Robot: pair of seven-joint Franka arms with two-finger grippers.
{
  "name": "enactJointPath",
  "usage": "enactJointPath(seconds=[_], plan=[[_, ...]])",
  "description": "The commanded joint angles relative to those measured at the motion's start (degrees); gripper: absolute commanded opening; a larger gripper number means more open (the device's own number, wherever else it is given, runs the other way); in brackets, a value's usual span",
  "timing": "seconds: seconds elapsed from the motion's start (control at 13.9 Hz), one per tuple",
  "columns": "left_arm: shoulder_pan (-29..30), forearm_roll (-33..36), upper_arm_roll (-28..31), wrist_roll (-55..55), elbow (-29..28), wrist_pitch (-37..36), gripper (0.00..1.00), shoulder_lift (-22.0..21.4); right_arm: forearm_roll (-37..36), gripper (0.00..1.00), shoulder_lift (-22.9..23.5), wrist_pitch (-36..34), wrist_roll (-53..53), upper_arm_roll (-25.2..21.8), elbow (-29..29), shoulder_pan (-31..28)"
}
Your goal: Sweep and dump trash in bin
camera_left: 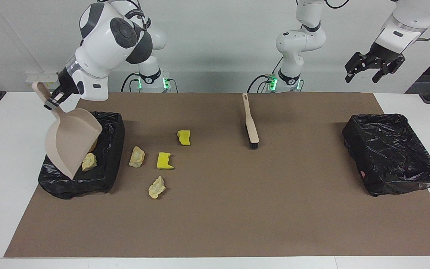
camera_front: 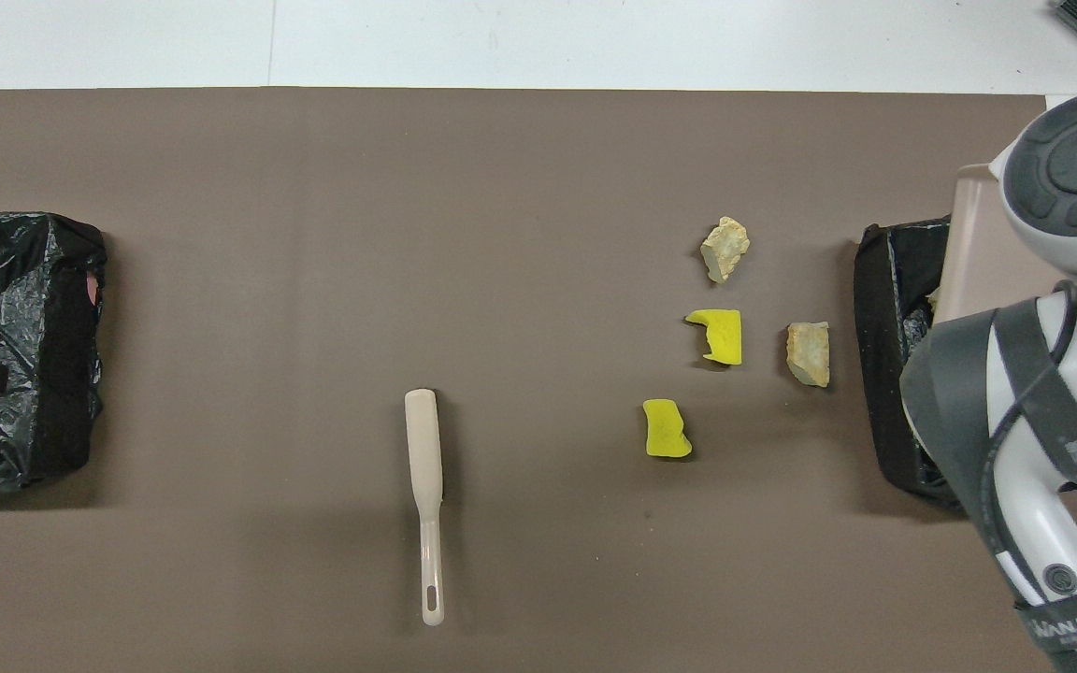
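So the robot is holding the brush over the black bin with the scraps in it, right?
Not quite. The right hand holds the dustpan, not the brush, over that black bin. The facing view shows the brush lying alone on the mat.

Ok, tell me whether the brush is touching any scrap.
Apart. The facing view shows bare mat between the brush and the nearest yellow scrap.
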Motion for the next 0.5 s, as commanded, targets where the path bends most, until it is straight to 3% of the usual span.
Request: enactJointPath(seconds=[0.0, 0.43], plan=[[0.13, 0.44, 0.41, 0.47, -2.08, 0.16, 1.00, -1.75, 8.76, 0.00, 1.87, 1.40, 9.78, 0.27, 3.24, 0.22], [0.31, 1.05, 0.76, 0.46, -1.99, 0.69, 1.00, -1.57, 17.92, 0.00, 11.53, 8.51, 42.20, 0.27, 10.17, 8.38]])
